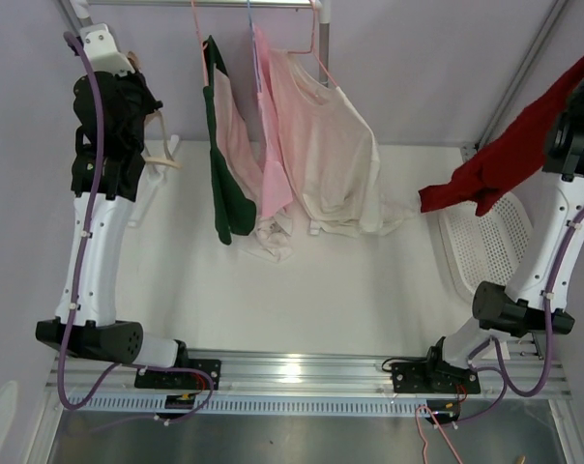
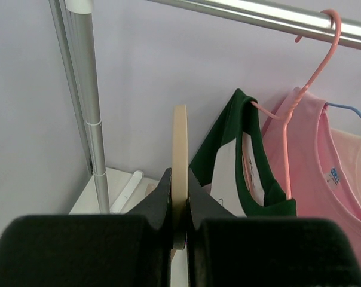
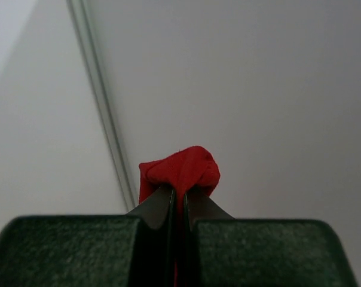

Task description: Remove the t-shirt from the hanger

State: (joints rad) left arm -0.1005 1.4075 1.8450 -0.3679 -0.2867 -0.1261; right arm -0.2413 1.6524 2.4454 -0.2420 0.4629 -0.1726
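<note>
My right gripper is shut on a bunched fold of the red t-shirt. In the top view the red t-shirt hangs free from the raised right arm at the far right, above the white basket, with no hanger in it. My left gripper is shut on a beige hanger, held upright near the rack's left post. In the top view the beige hanger pokes out beside the left gripper at the upper left and carries no garment.
A metal rail holds a green-and-white shirt, pink shirts and a pale shirt on pink and blue hangers. A white basket stands at the right. The rack post is left of the left gripper.
</note>
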